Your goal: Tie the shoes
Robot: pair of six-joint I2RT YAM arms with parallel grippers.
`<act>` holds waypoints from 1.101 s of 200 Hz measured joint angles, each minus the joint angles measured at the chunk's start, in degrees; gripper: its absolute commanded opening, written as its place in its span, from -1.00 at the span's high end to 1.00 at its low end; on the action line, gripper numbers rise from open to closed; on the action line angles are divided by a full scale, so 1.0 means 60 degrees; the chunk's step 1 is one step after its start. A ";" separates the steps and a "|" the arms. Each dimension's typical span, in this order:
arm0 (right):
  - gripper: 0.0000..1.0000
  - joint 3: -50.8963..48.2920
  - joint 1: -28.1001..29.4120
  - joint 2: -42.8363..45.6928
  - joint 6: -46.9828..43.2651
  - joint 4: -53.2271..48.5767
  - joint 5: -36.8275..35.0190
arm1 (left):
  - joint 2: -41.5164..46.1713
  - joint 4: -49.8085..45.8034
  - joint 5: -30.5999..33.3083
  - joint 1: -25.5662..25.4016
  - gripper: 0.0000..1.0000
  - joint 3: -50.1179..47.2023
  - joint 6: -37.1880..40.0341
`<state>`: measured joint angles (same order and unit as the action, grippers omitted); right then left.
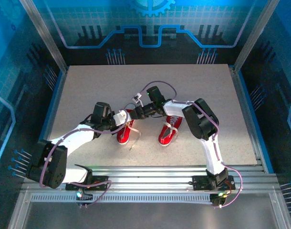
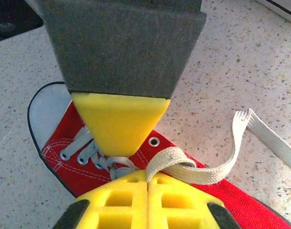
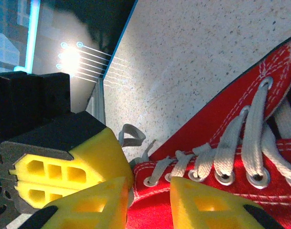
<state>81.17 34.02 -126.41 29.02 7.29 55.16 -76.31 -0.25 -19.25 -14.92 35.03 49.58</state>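
Clearly, the work is now on one shoe only. On the speckled table [image 1: 88, 95] the two red shoes lie side by side near the front edge, a little apart. Both arms bend over the left shoe [image 1: 125, 135]. The right shoe [image 1: 168, 134] lies just beside the right arm, and no gripper is on it.

I judge that the step in hand is to draw one lace out, so that it can be crossed with the other. To do this well, the pull should be slow and low over the table. The shoe looks small and light and could slide or tip. The second gripper should take only lace, not canvas, and the flat lace should not twist.

The left gripper [image 2: 146, 168] is closed completely. It pinches the white lace [image 2: 217, 174] just where the lace leaves the top of the lacing. The free end runs away to the side and lies on the table.

The right gripper [image 3: 148, 205] has only a narrow gap between its jaws. It hangs close over the upper of the same shoe, beside the row of eyelets [image 3: 225, 177]. Red canvas shows in the gap, and I see no lace between the jaws. Whether they touch the canvas, I cannot tell.
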 measured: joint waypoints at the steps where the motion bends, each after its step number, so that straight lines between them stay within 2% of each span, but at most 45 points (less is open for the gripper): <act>1: 0.42 0.0000 0.0007 -0.0007 0.0004 0.0004 0.0007 | 0.0000 0.0007 -0.0004 0.0000 0.95 0.0000 0.0000; 67: 0.46 0.0036 0.0135 -0.0062 0.0178 0.0015 0.0178 | 0.0117 0.0175 0.0153 -0.0036 0.95 -0.0135 0.0007; 117: 0.28 0.0047 0.0142 -0.0062 0.0423 0.0015 0.0186 | 0.0124 0.0415 0.0284 -0.0044 0.95 -0.0215 -0.0011; 150: 0.25 0.0044 0.0153 -0.0062 0.0670 0.0058 0.0175 | 0.0124 0.0561 0.0357 -0.0055 0.95 -0.0251 -0.0029; 170: 0.47 0.0040 0.0157 -0.0062 0.0852 0.0153 0.0182 | 0.0124 0.0754 0.0412 -0.0055 0.95 -0.0357 -0.0076; 191: 0.89 -0.0025 0.0171 -0.0062 0.1260 0.0488 0.0259 | 0.0124 0.0874 0.0506 -0.0062 0.95 -0.0408 -0.0204; 207: 1.00 -0.0127 0.0168 -0.0062 0.1599 0.0809 0.0324 | 0.0124 0.0889 0.0568 -0.0062 0.95 -0.0419 -0.0226; 220: 1.00 -0.0233 0.0149 -0.0058 0.1781 0.1060 0.0335 | 0.0124 0.0907 0.0572 -0.0062 0.94 -0.0430 -0.0248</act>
<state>79.77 34.92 -126.76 39.70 13.65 57.17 -75.57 5.19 -15.81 -15.29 32.45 48.10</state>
